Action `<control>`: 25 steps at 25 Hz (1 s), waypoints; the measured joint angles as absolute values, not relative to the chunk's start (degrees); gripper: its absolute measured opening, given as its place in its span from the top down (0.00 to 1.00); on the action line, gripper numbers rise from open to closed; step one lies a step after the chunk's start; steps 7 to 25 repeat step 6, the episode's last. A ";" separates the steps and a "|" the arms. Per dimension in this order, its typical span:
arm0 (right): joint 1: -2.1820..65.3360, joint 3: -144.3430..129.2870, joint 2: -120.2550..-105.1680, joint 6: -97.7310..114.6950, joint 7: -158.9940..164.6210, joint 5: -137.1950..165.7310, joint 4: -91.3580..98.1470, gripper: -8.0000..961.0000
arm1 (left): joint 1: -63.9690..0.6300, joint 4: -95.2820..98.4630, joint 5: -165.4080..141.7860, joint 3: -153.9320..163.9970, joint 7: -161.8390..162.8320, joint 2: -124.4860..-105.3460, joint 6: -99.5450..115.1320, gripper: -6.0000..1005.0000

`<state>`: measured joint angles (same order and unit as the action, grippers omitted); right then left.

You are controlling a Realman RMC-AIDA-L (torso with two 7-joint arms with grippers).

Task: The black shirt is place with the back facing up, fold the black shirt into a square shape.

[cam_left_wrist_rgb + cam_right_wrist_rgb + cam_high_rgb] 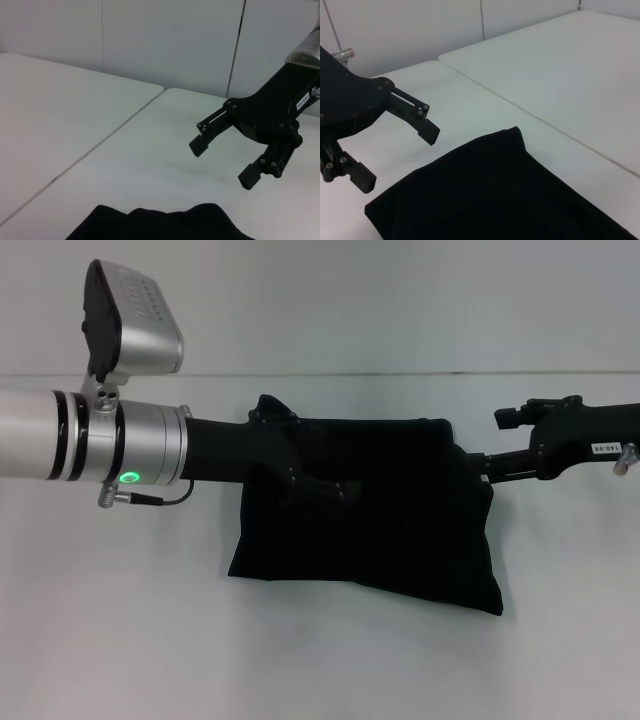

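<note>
The large plain matte-black fabric shirt [380,530] is laid on the white matte surface [120,640], in the middle of the head view. It is gathered into a compact, roughly four-sided block. Its far edge runs nearly straight, while its near edge slants, the corner on the robot's right reaching closer than the corner on the left. Soft creases are seen across the top layer.

The left arm's black hard-plastic claw [395,157] is extended from the robot's left, beyond a silver wrist ring with a green light [130,477]. It is held over the left and middle part of the shirt. In the right wrist view its two fingers [427,131] are seen spread apart with nothing between them, so it is released. They are poised just beyond a corner of the black cloth.

The right arm's black claw [224,162] is brought in from the robot's right, level with the far right corner of the shirt. In the left wrist view its fingers [200,146] are likewise seen parted and bare. It is raised over the pale surface, just past the rumpled edge of the shirt. No cloth is gripped by either claw.

A thin seam [100,145] is seen dividing the surface into two panels.
</note>
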<state>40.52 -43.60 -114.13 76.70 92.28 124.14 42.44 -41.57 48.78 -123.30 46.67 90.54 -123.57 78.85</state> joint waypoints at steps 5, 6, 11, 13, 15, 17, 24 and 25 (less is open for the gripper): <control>40.41 -43.60 -114.23 75.69 92.28 124.37 42.45 0.03 | -41.56 48.78 -125.43 46.96 91.49 -123.72 78.25 0.06; 40.33 -43.60 -114.26 75.46 92.28 124.37 42.45 0.03 | -41.56 48.78 -125.77 46.98 91.68 -123.78 78.18 0.06; 40.33 -43.60 -114.26 75.46 92.28 124.37 42.45 0.03 | -41.56 48.78 -125.77 46.98 91.68 -123.78 78.18 0.06; 40.33 -43.60 -114.26 75.46 92.28 124.37 42.45 0.03 | -41.56 48.78 -125.77 46.98 91.68 -123.78 78.18 0.06; 40.33 -43.60 -114.26 75.46 92.28 124.37 42.45 0.03 | -41.56 48.78 -125.77 46.98 91.68 -123.78 78.18 0.06; 40.33 -43.60 -114.26 75.46 92.28 124.37 42.45 0.03 | -41.56 48.78 -125.77 46.98 91.68 -123.78 78.18 0.06; 40.33 -43.60 -114.26 75.46 92.28 124.37 42.45 0.03 | -41.56 48.78 -125.77 46.98 91.68 -123.78 78.18 0.06; 40.33 -43.60 -114.26 75.46 92.28 124.37 42.45 0.03 | -41.56 48.78 -125.77 46.98 91.68 -123.78 78.18 0.06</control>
